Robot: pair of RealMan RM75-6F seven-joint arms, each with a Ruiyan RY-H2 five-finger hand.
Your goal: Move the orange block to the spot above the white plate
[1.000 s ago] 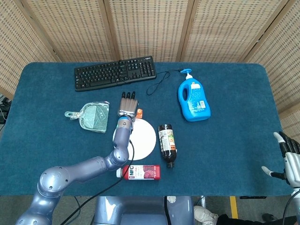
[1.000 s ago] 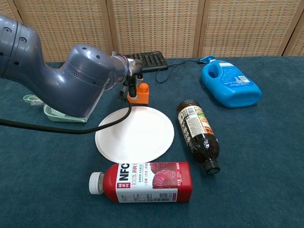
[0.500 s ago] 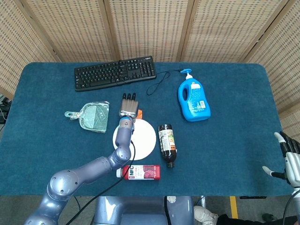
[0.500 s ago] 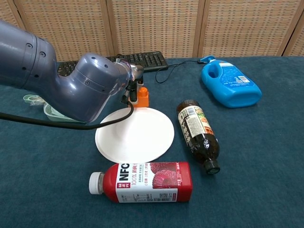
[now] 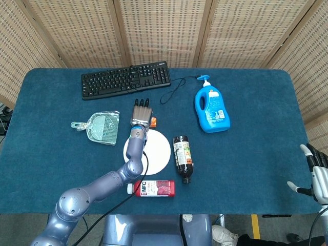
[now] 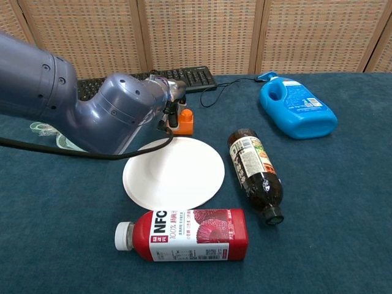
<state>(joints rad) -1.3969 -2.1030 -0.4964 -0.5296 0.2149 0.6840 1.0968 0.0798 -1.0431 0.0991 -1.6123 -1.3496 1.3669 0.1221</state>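
The orange block (image 5: 152,121) (image 6: 185,122) sits just past the far edge of the white plate (image 5: 156,154) (image 6: 174,174). My left hand (image 5: 141,114) (image 6: 172,105) pinches it on its thumb side while the other fingers stretch out toward the keyboard. In the chest view the forearm hides most of that hand, and a dark fingertip touches the block's left face. I cannot tell whether the block rests on the cloth. My right hand (image 5: 318,177) hangs at the table's near right corner, fingers apart and holding nothing.
A black keyboard (image 5: 126,79) lies beyond the block, its cable curling right. There is a green dustpan (image 5: 102,127) left of the plate and a brown bottle (image 5: 183,158) on its side to the right. A red juice bottle (image 5: 154,188) lies in front, a blue detergent jug (image 5: 211,108) far right.
My left hand has carried the orange block a little farther from me, from above the plate's far rim to just beyond it. The right hand has not moved.
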